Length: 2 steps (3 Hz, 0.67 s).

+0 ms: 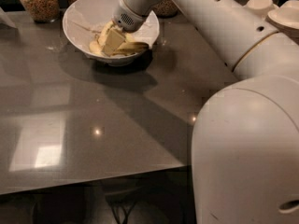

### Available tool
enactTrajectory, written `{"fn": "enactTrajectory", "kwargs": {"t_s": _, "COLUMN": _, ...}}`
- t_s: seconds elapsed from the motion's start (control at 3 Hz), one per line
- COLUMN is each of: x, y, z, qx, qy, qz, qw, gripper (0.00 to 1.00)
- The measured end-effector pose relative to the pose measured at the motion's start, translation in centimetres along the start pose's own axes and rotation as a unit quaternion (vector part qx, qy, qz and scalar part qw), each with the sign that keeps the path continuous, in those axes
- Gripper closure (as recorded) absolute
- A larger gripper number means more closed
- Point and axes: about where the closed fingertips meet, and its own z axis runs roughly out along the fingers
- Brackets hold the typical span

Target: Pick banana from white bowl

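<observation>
The white bowl (79, 20) stands at the back of the grey table, lined with crumpled white paper. Several yellow bananas lie in it, and I cannot tell which one is the task's banana (131, 47). My gripper (112, 41) reaches down into the bowl from the upper right and rests among the bananas. Its pale fingers (113, 40) touch the fruit. The arm hides the right part of the bowl.
Two glass jars of grain (39, 1) stand behind the bowl at the back left. Stacked small pale bowls (273, 13) sit at the back right. The robot's white body (247, 157) fills the lower right. The table's front edge (93, 183) runs across the bottom.
</observation>
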Motion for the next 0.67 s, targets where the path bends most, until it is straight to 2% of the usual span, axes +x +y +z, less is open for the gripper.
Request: {"fn": "enactTrajectory", "kwargs": {"t_s": 0.67, "x": 0.01, "y": -0.21, "z": -0.4, "qx": 0.002, "qy": 0.005, "qz": 0.002, "qw": 1.0, "gripper": 0.34}}
